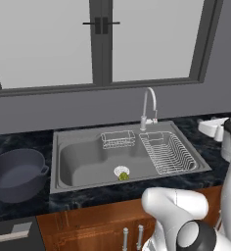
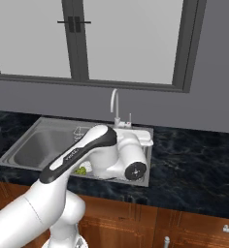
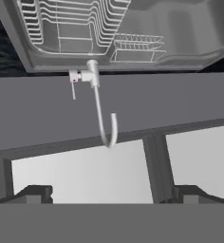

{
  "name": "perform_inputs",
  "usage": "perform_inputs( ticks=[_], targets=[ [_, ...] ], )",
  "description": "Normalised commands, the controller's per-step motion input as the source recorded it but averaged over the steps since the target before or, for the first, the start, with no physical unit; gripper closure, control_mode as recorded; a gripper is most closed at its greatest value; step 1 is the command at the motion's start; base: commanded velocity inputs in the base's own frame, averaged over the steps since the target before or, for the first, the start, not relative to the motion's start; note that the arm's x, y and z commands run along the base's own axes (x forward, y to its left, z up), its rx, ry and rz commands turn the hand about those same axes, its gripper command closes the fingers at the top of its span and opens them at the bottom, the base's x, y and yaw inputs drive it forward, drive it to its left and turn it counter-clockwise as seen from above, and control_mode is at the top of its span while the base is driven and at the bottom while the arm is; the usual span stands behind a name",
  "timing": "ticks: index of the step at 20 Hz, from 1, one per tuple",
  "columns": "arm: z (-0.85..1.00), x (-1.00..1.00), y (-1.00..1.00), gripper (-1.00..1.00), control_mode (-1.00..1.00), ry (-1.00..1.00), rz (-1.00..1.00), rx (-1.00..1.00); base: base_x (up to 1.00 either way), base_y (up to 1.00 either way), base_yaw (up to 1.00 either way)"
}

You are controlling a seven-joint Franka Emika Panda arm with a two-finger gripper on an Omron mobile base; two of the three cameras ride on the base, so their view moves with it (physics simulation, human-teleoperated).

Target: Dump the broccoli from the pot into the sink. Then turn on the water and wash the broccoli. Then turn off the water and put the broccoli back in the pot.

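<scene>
The gripper (image 3: 112,192) has its two dark fingertips (image 3: 35,193) spread wide apart w/ nothing between them; in the hand view they sit at the bottom corners, and that view is rolled upside down, so the sink (image 3: 133,61) is up top and the window (image 3: 85,175) sits right above the tips.

The faucet (image 3: 100,111) hangs straight ahead of the hand, roughly centered between the fingers but well beyond them, not touching; thin chrome gooseneck, its base w/ a small side lever (image 3: 74,83) on the sink's back rim. In front of the faucet is the big wire rack (image 3: 71,23) and a smaller wire basket (image 3: 137,47) beside it, both inside the basin.

The broccoli (image 1: 123,175) is a tiny yellow-green lump on the sink floor, touching the white-rimmed drain (image 1: 121,170) on its near side; well away from the hand, on the same side of the faucet as it. From the right base view the arm's forearm and wrist cover most of the basin, w/ a bit of the green floret showing just beside it.

The pot (image 1: 17,172) is upright on the dark marbled counter (image 1: 19,142), left of the sink, just beside its rim; dark blue-grey, no lid, looks empty inside; a loop handle faces the sink. It's the thing furthest from the hand; no water visible at the spout.
</scene>
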Motion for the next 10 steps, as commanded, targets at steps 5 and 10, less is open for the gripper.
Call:
perform_inputs(
  ticks=[5, 10],
  targets=[
    [0.0, 0.22, 0.0, -1.0, -1.0, -0.04, 0.0, 0.0, 0.0, 0.0, 0.0],
    [0.0, 0.13, 0.02, -1.0, -1.0, 0.0, 0.0, -0.02, 0.0, 0.0, 0.0]
  ],
)
